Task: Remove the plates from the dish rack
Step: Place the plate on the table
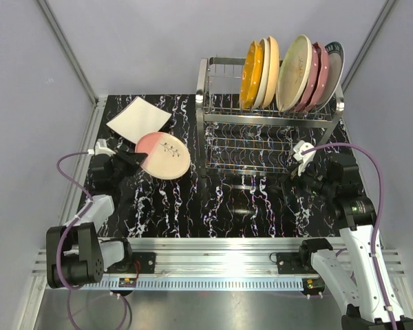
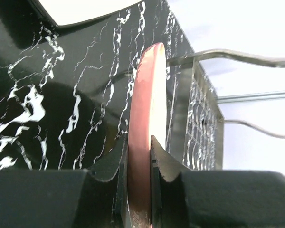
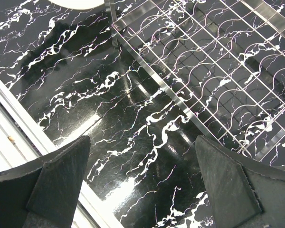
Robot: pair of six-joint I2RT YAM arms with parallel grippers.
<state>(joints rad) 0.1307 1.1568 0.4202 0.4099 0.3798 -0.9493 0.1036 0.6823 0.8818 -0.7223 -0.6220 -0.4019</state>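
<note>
The round pink-and-cream glazed plate (image 1: 163, 155) with a dark twig motif is at the left of the black, white-veined marble-look table (image 1: 213, 206). The left end effector (image 2: 140, 156) pinches its rim, black fingers clenched on either face of the thin glossy edge. Just beside it lies a flat white square plate (image 1: 139, 118). The shiny chrome-wire dish rack (image 1: 220, 110) carries upright glossy round plates (image 1: 294, 72) on its upper tier: yellow-orange, cream, pale green, pink. The right end effector (image 3: 142, 166) hangs released, jaws wide, near the lower tier.
</note>
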